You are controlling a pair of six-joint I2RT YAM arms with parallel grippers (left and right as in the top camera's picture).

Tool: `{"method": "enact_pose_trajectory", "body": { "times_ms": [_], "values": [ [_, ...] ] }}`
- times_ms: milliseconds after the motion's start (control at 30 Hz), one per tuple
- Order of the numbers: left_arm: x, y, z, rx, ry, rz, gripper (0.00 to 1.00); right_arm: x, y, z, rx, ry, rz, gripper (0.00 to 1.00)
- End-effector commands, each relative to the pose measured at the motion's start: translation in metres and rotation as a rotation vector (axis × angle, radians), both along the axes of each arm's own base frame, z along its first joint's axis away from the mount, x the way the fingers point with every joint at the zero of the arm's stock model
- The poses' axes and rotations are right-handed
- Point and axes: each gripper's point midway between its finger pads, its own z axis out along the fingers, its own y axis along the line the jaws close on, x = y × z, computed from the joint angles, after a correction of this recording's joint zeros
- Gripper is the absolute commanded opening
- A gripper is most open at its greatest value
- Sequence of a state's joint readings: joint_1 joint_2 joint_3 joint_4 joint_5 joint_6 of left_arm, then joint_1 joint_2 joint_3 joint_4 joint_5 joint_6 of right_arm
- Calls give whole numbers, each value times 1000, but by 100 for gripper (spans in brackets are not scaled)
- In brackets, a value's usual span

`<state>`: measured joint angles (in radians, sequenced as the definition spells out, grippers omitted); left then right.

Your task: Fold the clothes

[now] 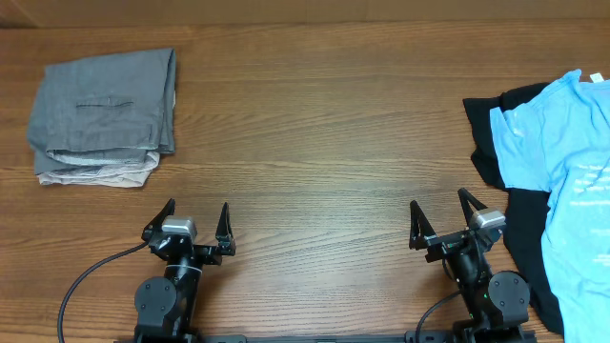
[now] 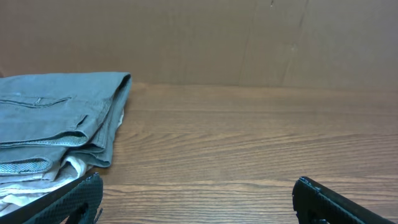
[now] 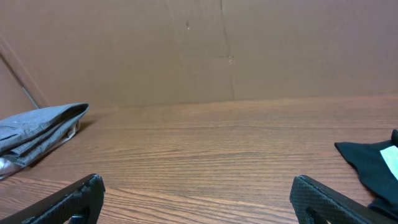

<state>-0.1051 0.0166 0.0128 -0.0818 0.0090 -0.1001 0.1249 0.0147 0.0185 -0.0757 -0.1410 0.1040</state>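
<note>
My left hand [image 1: 197, 206] and right hand [image 1: 438, 199] both stand wide open and empty at the near edge of the counter [image 1: 315, 124]. The light blue T-shirt [image 1: 572, 162] lies loosely over the black garment [image 1: 496, 133] at the far right, partly out of the overhead view. I judge the step in hand to be the first pick. I should pinch only the T-shirt's near edge with the right hand, leave the black garment lying, and draw the shirt to the bare middle, well apart from the folded grey trousers [image 1: 105, 95].
</note>
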Motion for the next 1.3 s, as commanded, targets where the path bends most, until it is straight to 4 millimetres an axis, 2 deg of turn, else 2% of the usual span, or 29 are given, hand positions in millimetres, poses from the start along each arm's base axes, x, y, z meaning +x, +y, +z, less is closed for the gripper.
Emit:
{"method": "enact_pose_trajectory", "body": {
  "times_ms": [0,167,300,400,467,733,800,900,1067,1200,1267],
  "values": [
    [0,1,0,19,-12,9,100,1,-2,-1,0,-6,-12,100],
    [0,1,0,18,-11,8,100,0,-1,-1,1,-8,-2,100],
    [0,1,0,18,-11,8,100,-5,14,12,6,-60,88,100],
    [0,1,0,18,-11,8,100,-10,17,26,7,-72,111,100],
    [0,1,0,19,-11,8,100,-15,17,42,7,-77,112,100],
    [0,1,0,18,-11,8,100,-57,1,155,13,-124,51,100],
    [0,1,0,18,-11,8,100,-64,-3,177,12,-102,28,100],
    [0,1,0,19,-11,8,100,-65,-6,198,5,-43,13,100],
    [0,1,0,18,-11,8,100,-47,-4,209,-15,126,14,100],
    [0,1,0,19,-11,8,100,-21,-1,198,-38,314,13,100],
    [0,1,0,18,-11,8,100,-5,-1,186,-58,426,0,100]
  ]
}}
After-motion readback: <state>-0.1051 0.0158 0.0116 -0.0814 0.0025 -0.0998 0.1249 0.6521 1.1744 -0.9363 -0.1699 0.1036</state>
